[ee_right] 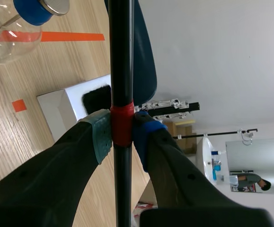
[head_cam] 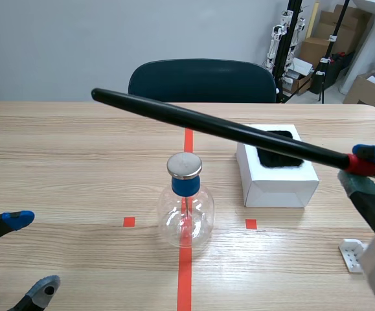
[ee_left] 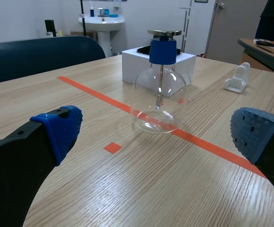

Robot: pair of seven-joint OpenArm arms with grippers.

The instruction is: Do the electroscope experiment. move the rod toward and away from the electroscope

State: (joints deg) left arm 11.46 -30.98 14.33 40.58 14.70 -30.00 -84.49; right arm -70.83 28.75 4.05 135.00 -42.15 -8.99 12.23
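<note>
- The right gripper is clamped on the rod, whose long axis slants past above the electroscope, apart from it.
- The left gripper lies low, fingers apart.

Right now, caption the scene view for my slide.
The right hand holds a black rod near the glass flask; left hand open.

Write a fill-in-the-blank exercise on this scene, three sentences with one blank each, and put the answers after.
1. The right gripper is shut on the long black rod at a tape band coloured ____.
2. The clear round glass electroscope flask is closed by a stopper coloured ____.
3. The left gripper holds nothing, and its fingers are ____.

Missing words: red; blue; open.
</note>
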